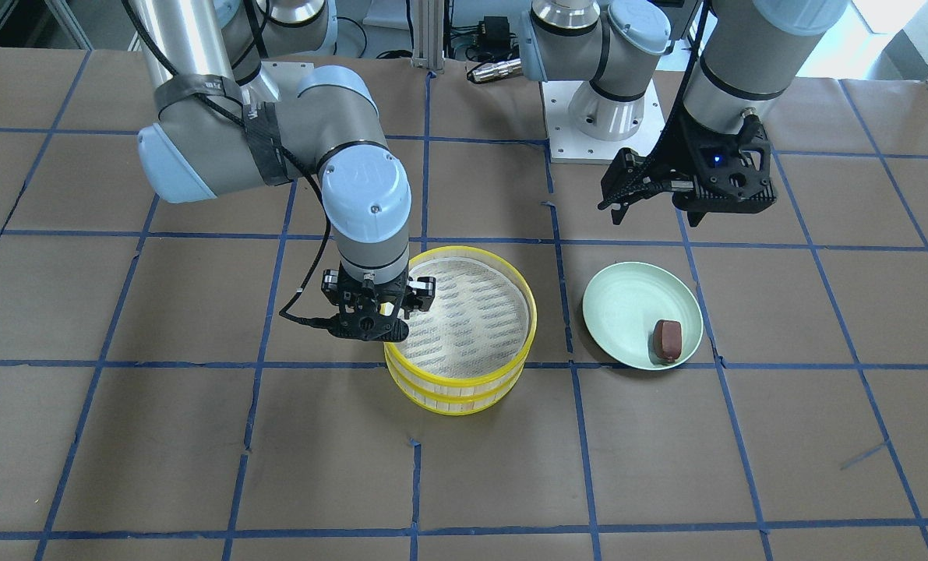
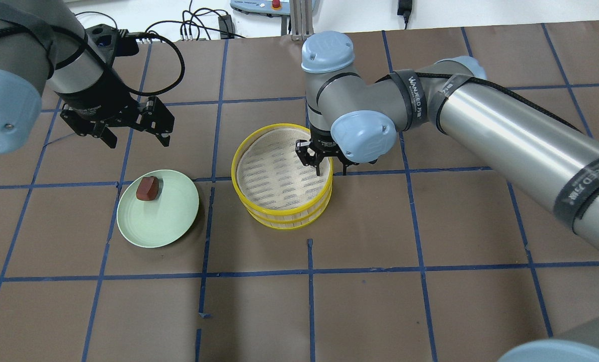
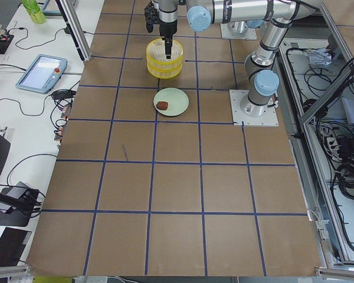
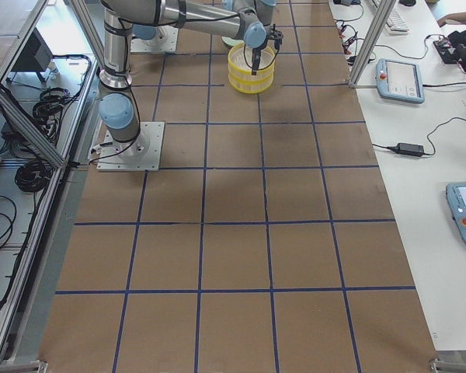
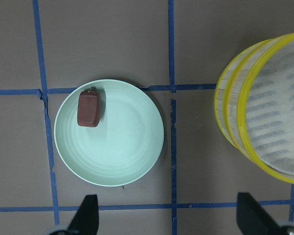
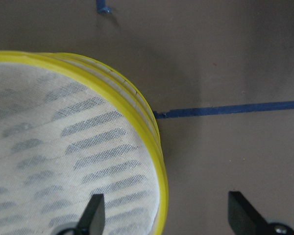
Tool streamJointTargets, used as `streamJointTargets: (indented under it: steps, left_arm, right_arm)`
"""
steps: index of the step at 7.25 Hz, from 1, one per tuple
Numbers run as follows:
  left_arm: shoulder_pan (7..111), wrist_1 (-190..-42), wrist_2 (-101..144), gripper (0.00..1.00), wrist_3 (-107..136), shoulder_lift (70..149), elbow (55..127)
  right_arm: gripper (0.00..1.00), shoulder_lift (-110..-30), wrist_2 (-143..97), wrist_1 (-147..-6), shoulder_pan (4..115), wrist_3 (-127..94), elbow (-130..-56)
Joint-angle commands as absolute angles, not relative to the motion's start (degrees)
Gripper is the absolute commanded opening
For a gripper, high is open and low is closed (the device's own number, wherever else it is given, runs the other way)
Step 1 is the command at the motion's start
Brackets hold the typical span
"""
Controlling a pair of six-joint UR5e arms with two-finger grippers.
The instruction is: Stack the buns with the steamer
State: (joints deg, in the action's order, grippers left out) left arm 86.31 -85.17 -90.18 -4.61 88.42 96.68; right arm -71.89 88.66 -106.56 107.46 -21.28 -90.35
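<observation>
Two yellow-rimmed steamer tiers [image 2: 279,217] stand stacked at the table's middle. The top liner [image 1: 471,312] is bare. They also show in the left wrist view [image 5: 235,112] and the right wrist view [image 6: 149,125]. The dark reddish-brown bun [image 2: 147,188] lies on the pale green plate [image 2: 166,218], as the front view [image 1: 667,340] and left wrist view [image 5: 89,108] show. The white bun is hidden. My right gripper [image 2: 328,168] is open, one finger inside and one outside the top tier's rim. My left gripper [image 2: 138,137] is open and empty, above the table just beyond the plate.
The table is brown paper with a blue tape grid [image 2: 309,271]. The right arm's base plate [image 1: 600,132] sits at the robot side. The plate [image 1: 627,304] lies a hand's width from the steamer stack.
</observation>
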Motion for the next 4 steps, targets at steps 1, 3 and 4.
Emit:
streamJointTargets:
  steps: [1,3,4]
  left_arm:
    - [86.22,-84.99,-90.26,1.00,-5.09,88.33,96.59]
    - [86.31,-84.73,-90.09,1.00,-5.01,88.42,96.59]
    - [86.22,-84.73,-90.17,1.00,-5.10,88.42,96.59]
  right_arm:
    - [1.00,-82.12,88.07,-94.82,100.86,-14.56,-88.60]
    - [1.00,-89.88,88.42,-87.56,95.90,-6.19,-88.94]
    - [1.00,-90.09,89.11,-87.89,95.11,-1.63,-89.55]
